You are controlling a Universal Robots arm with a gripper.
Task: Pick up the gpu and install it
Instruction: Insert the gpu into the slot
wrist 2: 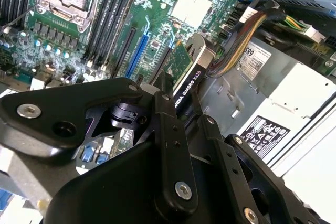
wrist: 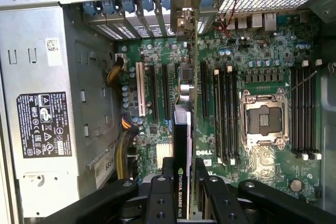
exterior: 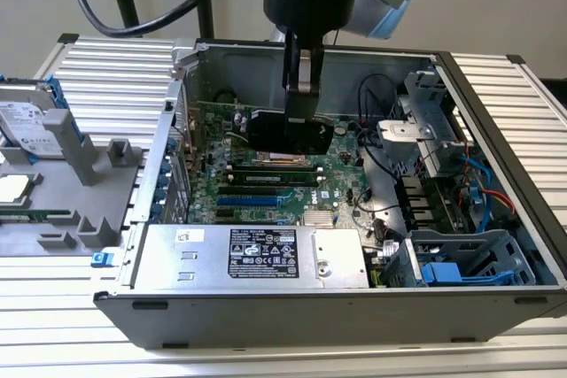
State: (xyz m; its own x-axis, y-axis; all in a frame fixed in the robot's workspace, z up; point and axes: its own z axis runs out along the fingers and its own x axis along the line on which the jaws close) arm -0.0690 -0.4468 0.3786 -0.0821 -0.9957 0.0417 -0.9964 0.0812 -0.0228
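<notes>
Held on edge over the motherboard, the gpu could jam or bend, I judge, if its lower edge meets the motherboard tilted or out of line. The hand is closed on the gpu's upper edge, pinching both faces.

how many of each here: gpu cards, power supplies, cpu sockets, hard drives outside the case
gpu card: 1
power supply: 1
cpu socket: 1
hard drive outside the case: 1
total: 4
</notes>
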